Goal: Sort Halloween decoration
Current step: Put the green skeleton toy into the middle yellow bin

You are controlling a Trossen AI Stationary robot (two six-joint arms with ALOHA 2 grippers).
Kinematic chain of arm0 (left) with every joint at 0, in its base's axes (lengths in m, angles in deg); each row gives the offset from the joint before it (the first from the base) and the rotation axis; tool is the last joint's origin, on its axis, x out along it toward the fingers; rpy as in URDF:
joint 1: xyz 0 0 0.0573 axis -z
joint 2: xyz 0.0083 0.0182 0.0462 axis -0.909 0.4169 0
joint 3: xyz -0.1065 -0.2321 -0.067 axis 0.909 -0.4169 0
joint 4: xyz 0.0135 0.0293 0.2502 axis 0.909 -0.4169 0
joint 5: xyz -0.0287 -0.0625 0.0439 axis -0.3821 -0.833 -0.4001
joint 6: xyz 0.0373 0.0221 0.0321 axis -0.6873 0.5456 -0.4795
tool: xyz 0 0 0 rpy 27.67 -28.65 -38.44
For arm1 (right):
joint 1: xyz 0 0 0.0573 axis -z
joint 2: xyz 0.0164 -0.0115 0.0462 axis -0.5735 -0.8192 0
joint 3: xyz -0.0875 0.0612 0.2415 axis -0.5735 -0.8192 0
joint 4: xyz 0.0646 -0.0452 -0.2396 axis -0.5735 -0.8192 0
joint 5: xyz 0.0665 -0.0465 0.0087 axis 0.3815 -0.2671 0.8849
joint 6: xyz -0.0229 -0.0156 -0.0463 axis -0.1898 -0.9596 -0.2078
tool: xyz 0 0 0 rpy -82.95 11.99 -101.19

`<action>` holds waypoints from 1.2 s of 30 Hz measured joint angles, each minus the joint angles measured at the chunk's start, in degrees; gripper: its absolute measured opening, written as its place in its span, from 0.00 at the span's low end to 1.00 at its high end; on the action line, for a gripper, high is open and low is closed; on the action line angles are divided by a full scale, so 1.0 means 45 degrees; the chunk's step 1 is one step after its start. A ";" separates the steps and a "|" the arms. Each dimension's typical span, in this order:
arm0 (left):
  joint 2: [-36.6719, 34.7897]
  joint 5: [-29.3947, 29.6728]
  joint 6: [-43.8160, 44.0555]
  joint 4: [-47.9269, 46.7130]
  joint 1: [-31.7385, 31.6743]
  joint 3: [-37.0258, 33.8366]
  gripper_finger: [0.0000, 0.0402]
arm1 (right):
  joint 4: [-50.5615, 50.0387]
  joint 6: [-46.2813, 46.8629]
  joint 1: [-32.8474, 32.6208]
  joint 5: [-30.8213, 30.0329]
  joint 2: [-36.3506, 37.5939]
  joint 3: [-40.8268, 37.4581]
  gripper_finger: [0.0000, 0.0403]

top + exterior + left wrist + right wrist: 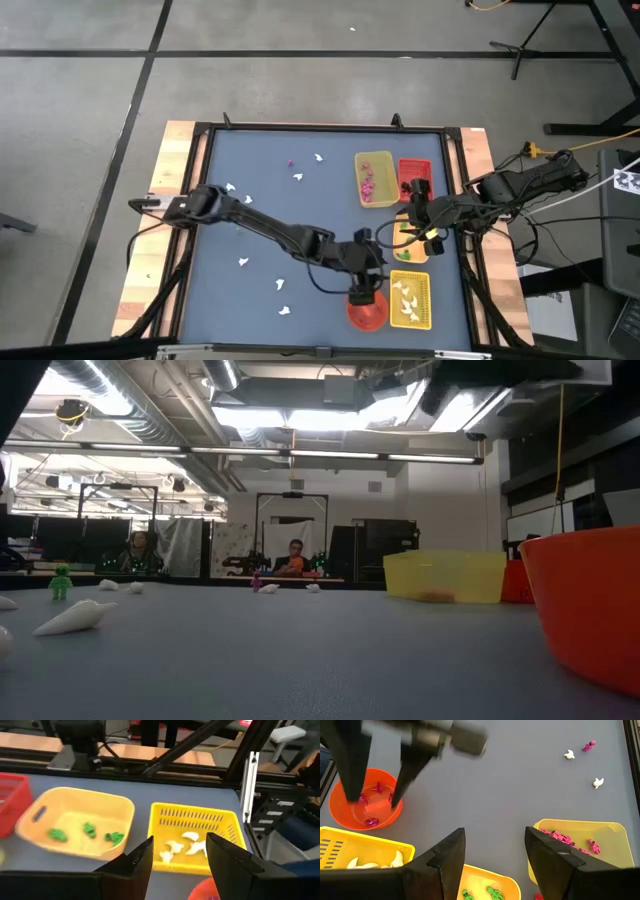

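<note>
My left gripper [365,292] hangs open over the round red-orange bowl [367,312]. In the right wrist view its two fingers [353,775] are well above the bowl [340,817], which holds a few pink-purple pieces [371,821]; nothing shows between them. My right gripper [408,225] is open and empty above the orange tray [410,238], which holds green pieces [89,830]. White ghost pieces [182,845] lie in the yellow slotted tray [411,301]. Pink pieces [563,838] lie in the pale yellow tray [374,178]. Loose white pieces [243,262] and a pink one [291,163] lie on the mat.
A red tray [415,172] stands beside the pale yellow tray at the far right. A green figure [61,581] and a white ghost [75,617] lie on the mat. A black frame and wooden borders [175,160] ring the mat. People sit in the room behind.
</note>
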 joint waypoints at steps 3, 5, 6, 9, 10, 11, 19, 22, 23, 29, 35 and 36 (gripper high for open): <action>-0.0945 0.0004 -0.0002 -0.1922 -0.0105 0.0000 0.41 | -0.0004 -0.0002 0.0002 -0.0011 0.0000 0.0000 0.51; -0.1649 0.0007 0.0003 -0.3284 -0.0193 0.0010 0.41 | -0.0008 -0.0001 0.0002 -0.0035 0.0000 0.0000 0.51; -0.1956 0.0000 0.0007 -0.4118 -0.0230 0.0010 0.41 | -0.0028 -0.0001 0.0002 -0.0055 0.0000 0.0000 0.51; -0.2968 -0.0010 0.0359 -0.6371 -0.0353 0.0010 0.41 | -0.0133 0.0000 0.0002 -0.0064 -0.0005 0.0000 0.51; -0.3298 -0.0015 0.0594 -0.7129 -0.0401 0.0010 0.41 | -0.0168 0.0000 0.0002 -0.0065 -0.0005 0.0000 0.51; -0.3620 0.0002 0.0843 -0.7872 -0.0446 0.0010 0.41 | -0.0181 0.0000 0.0002 -0.0067 -0.0005 0.0000 0.51; -0.5252 0.1347 0.3031 -1.4018 -0.0569 0.0010 0.41 | -0.0205 0.0000 0.0002 -0.0168 -0.0005 0.0000 0.51; -0.5561 0.1712 0.3644 -1.5613 -0.0615 -0.0160 0.41 | -0.0206 0.0000 0.0002 -0.0167 -0.0005 0.0000 0.51; -0.5708 0.1760 0.3861 -1.5926 -0.0644 -0.0405 0.41 | -0.0206 0.0000 0.0002 -0.0162 -0.0005 0.0000 0.51; -0.7064 0.1538 0.4578 -1.6111 -0.1073 -0.3175 0.41 | -0.0211 0.0000 0.0002 -0.0167 -0.0005 0.0000 0.51; -0.9396 -0.0058 0.5183 -1.4928 -0.1914 -0.7284 0.41 | -0.0225 0.0000 0.0002 -0.0172 -0.0005 0.0000 0.51; -0.9853 -0.0233 0.5294 -1.4620 -0.2056 -0.7971 0.41 | -0.0229 0.0000 0.0002 -0.0172 -0.0005 0.0000 0.51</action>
